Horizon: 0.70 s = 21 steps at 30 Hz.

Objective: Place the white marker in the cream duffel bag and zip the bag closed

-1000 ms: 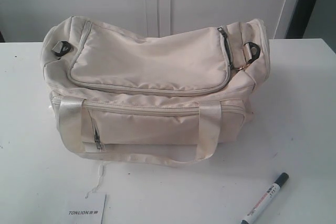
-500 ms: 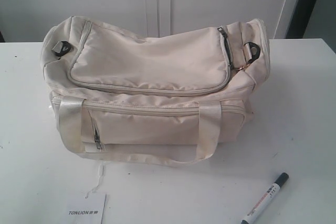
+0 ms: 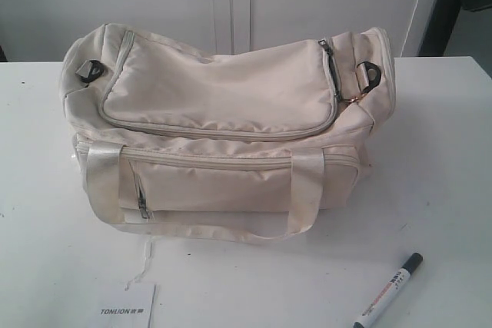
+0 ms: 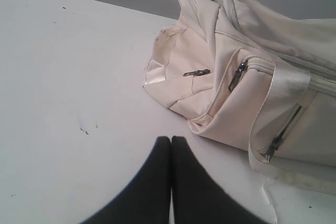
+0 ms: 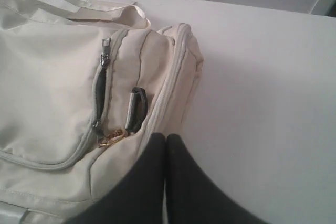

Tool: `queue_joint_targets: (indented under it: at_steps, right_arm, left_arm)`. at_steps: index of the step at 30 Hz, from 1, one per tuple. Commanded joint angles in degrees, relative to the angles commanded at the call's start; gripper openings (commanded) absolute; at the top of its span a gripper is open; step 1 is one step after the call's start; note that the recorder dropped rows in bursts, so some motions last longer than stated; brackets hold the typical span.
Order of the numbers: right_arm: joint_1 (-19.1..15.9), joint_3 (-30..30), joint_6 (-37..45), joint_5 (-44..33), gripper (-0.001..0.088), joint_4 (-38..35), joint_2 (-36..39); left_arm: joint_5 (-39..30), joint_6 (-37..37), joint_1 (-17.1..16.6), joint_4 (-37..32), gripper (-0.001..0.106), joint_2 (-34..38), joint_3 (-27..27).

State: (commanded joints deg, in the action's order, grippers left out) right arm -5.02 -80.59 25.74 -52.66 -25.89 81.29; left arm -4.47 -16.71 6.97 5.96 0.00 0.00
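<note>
**Fig.: Start state, marker outside bag, both grippers empty**

L to R. Left gripper [image 4: 170, 142]: black fingers pressed together, nothing between them, hovering over the white table [image 3: 446, 151] just off the bag's left end. Flat white card printed "TONLION" [image 3: 127, 309]: front edge of table, not part of the task. Large soft cream fabric duffel bag [image 3: 223, 128]: centre of table, slumped, shiny strap handles draped down its front. Top flap looks zipped along most of its run; a short dark gap shows near the right-end pull in the right wrist view, extent unclear. Slim white-barrelled marker with black cap [image 3: 388, 291]: lying flat at front right, well apart from the bag, angled w/ cap pointing away from the table's front edge. Right gripper [image 5: 166, 139]: fingers also pressed together, empty, high up and off to the right of the bag's right end.

Handling (est.): marker is light, stiff, smooth and round, so likely to roll; best pinched across mid-barrel. Bag fabric is limp and will give, so the zip pull prob. needs the 2nd arm bracing the cloth.
</note>
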Motion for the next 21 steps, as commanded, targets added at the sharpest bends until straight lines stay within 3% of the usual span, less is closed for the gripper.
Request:
queue_joint_targets:
  at_steps: [3, 12, 16, 21]
  right_arm:
    - [0.0, -2.7, 0.0, -0.9, 0.0063, 0.0, 3.0]
    - [0.0, -8.0, -0.3, -2.1, 0.0466, -0.2, 11.2]
    - [0.0, -8.1, -0.3, 0.1, 0.0543, -0.6, 13.7]
    - [0.0, -8.4, -0.3, 2.7, 0.056, -4.9, 16.6]
  left_arm:
    - [-0.1, 0.0, 0.0, 0.0, 0.0, 0.0, 0.0]
    - [-0.2, 0.0, 0.0, 0.0, 0.0, 0.0, 0.0]
    - [-0.2, 0.0, 0.0, 0.0, 0.0, 0.0, 0.0]
    - [-1.6, -0.1, 0.0, 0.0, 0.0, 0.0, 0.0]
